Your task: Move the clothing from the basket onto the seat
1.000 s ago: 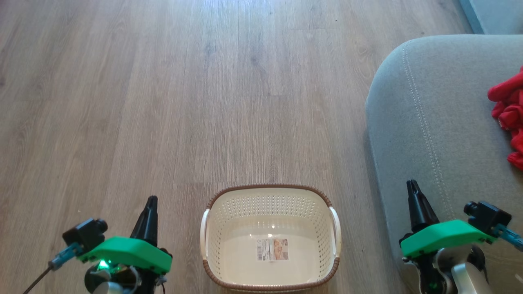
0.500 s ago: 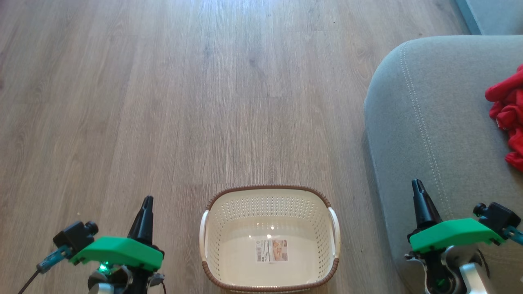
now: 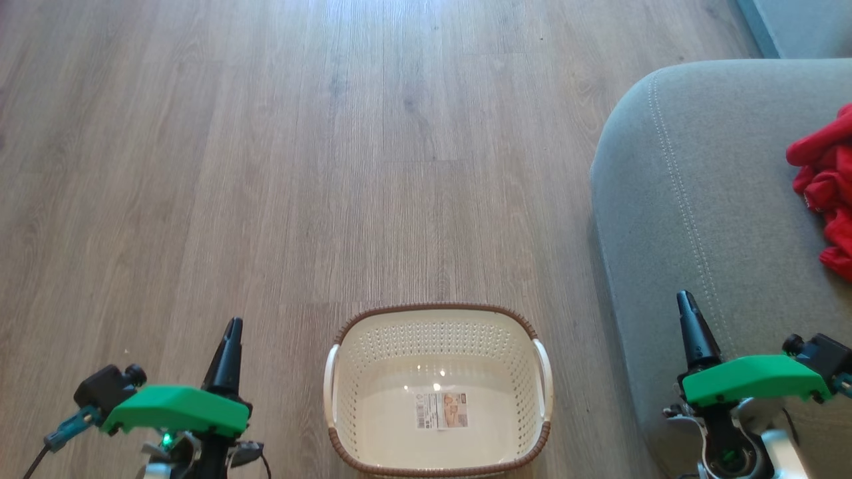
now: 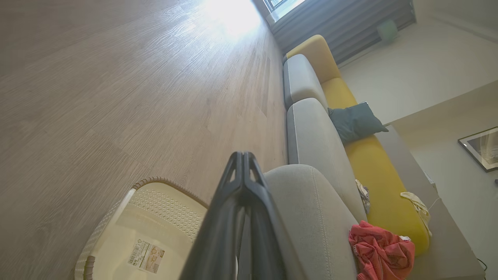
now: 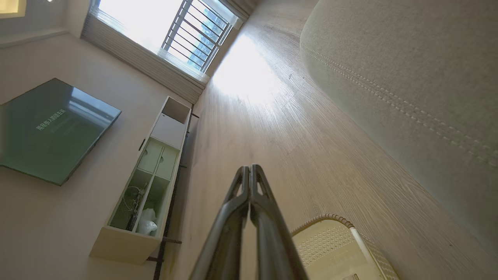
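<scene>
Left hand (image 3: pixel 232 324) and right hand (image 3: pixel 684 297), both clenched empty, point forward either side of the basket (image 3: pixel 436 308), its right rim near the seat (image 3: pixel 692 199) edge, open floor (image 3: pixel 333 166) beyond it, clothing (image 3: pixel 825 186) on the seat farther right.

Bare wood floor (image 3: pixel 266 166) is lying open ahead and to the left of the basket (image 3: pixel 432 332), whose mouth is standing open from above. The seat (image 3: pixel 699 199) is walling off the right side, near the basket, with clothing (image 3: pixel 822 193) heaped on it at the right. A narrow strip of floor is running between them.
</scene>
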You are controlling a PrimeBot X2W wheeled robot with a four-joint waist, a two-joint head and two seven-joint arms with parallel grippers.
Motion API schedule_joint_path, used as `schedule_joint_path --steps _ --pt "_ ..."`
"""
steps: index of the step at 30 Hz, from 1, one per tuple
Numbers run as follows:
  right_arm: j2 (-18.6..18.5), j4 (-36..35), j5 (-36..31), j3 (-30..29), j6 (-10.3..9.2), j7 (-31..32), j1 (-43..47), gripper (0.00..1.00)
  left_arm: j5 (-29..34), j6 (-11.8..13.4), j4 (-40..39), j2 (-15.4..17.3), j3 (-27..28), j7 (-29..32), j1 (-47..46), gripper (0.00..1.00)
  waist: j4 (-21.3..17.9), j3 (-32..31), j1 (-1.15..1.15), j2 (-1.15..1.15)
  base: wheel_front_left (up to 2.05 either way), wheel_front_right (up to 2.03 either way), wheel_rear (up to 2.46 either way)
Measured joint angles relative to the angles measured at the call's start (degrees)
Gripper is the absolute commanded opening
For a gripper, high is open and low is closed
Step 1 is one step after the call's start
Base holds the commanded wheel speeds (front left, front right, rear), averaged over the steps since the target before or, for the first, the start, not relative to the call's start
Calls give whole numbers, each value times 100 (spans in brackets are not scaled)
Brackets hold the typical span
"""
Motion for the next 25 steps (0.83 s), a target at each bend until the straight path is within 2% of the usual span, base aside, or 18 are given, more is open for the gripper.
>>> schedule_joint_path --steps 25 --pt "0 -124 1627 -227 -1 426 0 0 -1525 -152 -24 -10 304 417 -8 0 -51 -57 0 0 0 0 0"
